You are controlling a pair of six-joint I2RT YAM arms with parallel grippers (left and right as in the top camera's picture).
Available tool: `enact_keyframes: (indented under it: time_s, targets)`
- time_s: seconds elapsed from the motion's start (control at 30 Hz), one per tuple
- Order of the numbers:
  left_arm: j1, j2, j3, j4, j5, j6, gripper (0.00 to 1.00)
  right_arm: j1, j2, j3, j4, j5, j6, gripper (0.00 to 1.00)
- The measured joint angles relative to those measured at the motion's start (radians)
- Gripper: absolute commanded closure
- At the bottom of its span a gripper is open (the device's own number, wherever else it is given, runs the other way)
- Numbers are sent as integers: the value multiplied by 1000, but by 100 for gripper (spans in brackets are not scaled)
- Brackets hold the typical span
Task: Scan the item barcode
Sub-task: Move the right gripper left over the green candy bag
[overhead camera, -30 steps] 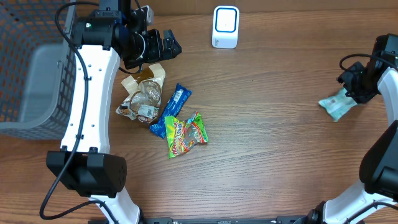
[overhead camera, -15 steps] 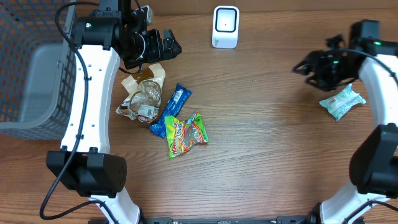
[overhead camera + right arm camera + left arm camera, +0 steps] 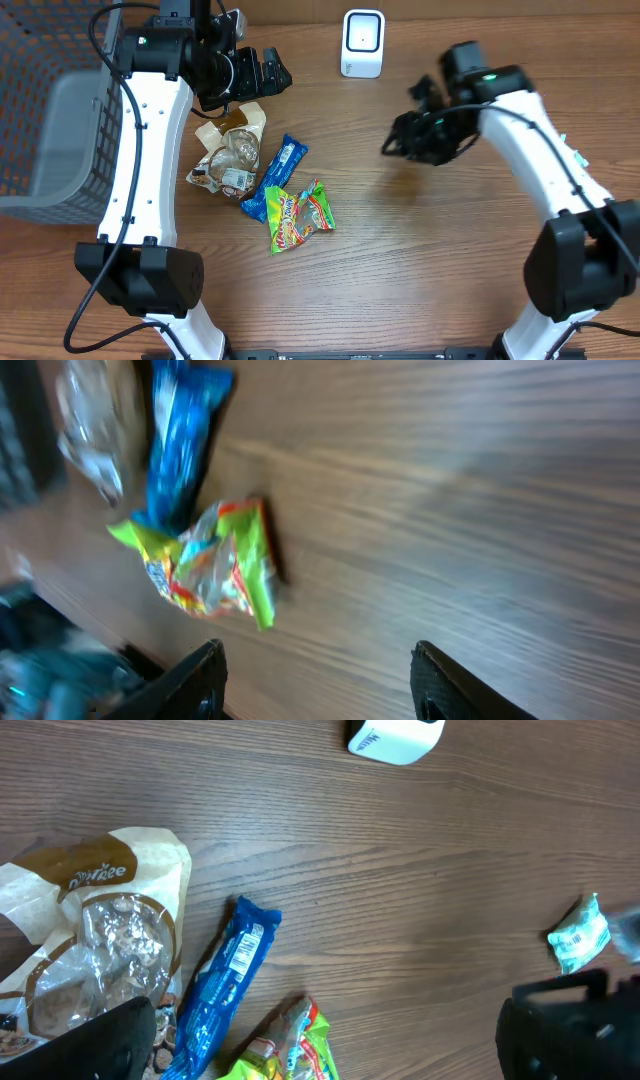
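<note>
A white barcode scanner (image 3: pixel 362 43) stands at the back of the table, its edge also showing in the left wrist view (image 3: pixel 395 737). Three items lie in a cluster: a brown and clear snack bag (image 3: pixel 228 152), a blue bar (image 3: pixel 276 176) and a green candy bag (image 3: pixel 300 214). A teal packet (image 3: pixel 580 934) lies apart to the right. My left gripper (image 3: pixel 278 70) hangs open above the snack bag, holding nothing. My right gripper (image 3: pixel 405 130) is open and empty over bare wood mid-table; its wrist view shows the candy bag (image 3: pixel 215 565) and blue bar (image 3: pixel 175 445) ahead.
A dark mesh basket (image 3: pixel 45 110) with a grey liner fills the left side. Both white arms reach over the table. The overhead view shows bare wood between the item cluster and my right gripper.
My right arm has swung left from the teal packet at the right edge to mid-table, leaving the packet on the wood. The left arm has not moved.
</note>
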Motion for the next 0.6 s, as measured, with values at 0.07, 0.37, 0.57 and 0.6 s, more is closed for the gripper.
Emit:
enact_keyframes:
  time_s: [0.07, 0.37, 0.57, 0.6]
  targets:
    - [0, 0, 0, 0, 0, 0, 0, 60, 0, 0, 5, 26, 6, 38]
    - [0, 0, 0, 0, 0, 0, 0, 278, 0, -13, 133, 181, 59, 28]
    - [0, 0, 0, 0, 0, 0, 0, 410, 0, -48, 220, 267, 68, 23]
    - [0, 0, 0, 0, 0, 0, 0, 432, 0, -48, 238, 278, 72, 22]
